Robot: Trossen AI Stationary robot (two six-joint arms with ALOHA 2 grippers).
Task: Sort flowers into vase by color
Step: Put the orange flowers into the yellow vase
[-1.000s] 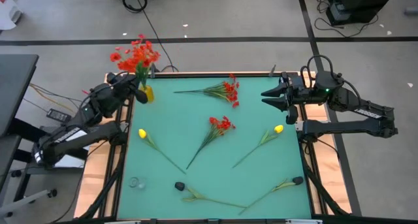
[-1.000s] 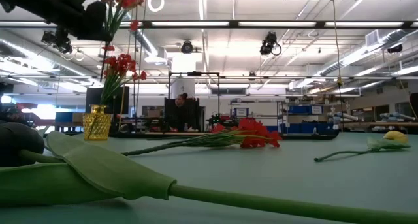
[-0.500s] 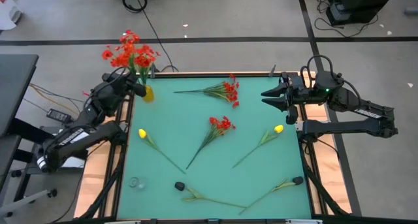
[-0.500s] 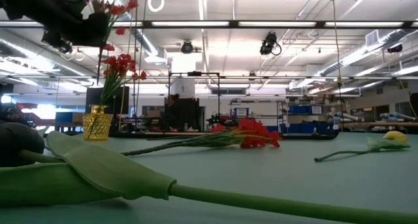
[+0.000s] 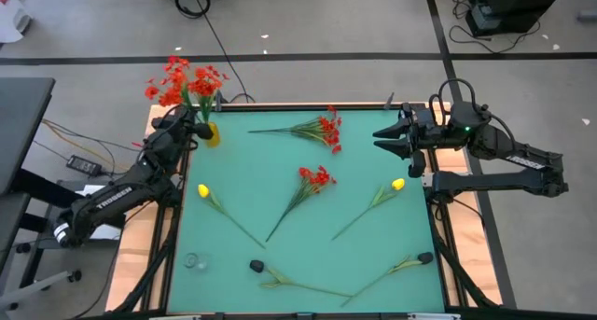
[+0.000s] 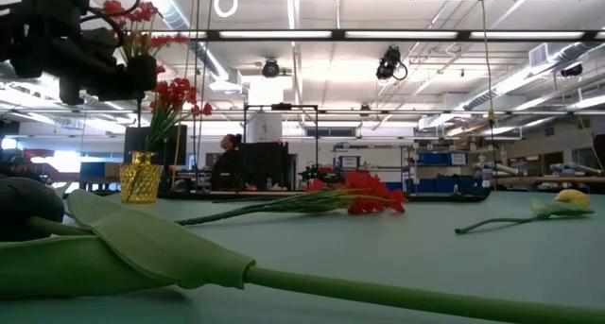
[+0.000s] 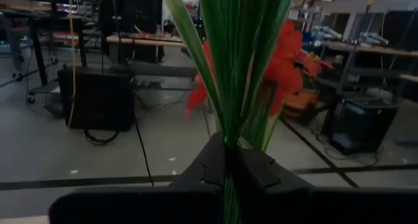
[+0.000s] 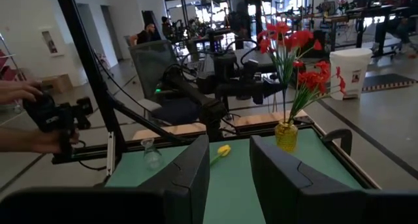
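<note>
The small yellow vase [image 5: 211, 133] stands at the table's far left corner, with one spray of red flowers [image 6: 175, 93] standing in it. My left gripper [image 5: 191, 126] is just above and beside the vase, shut on a second red spray [image 5: 182, 77] that stands upright. Its blossoms [image 6: 132, 12] rise above the fingers. Two more red sprays [image 5: 317, 129] [image 5: 312, 178] and two yellow tulips [image 5: 203, 191] [image 5: 398, 184] lie flat on the green table. My right gripper [image 5: 381, 138] hangs open and holds nothing above the table's far right. My left gripper pinches the spray's bundle of green stems and leaves [image 7: 230, 136] between its two fingers, below the red blossoms. The fingers come in level and lie across the stems. The spray stands upright, lifted clear of the table. Its lower end points at the vase [image 8: 285, 135]; whether it is inside, I cannot tell.
Two green stems with dark ends [image 5: 256, 265] [image 5: 424, 257] lie near the table's front edge. A small clear glass [image 5: 193, 261] stands at the near left. A person's hands hold a dark device [image 8: 39, 116] beyond the table's front edge.
My left gripper has come down with the red spray toward the yellow vase, turning a little on the way. The spray has stayed upright, and its blossoms now stand lower, closer to those in the vase. The gripper stays shut on the stems.
</note>
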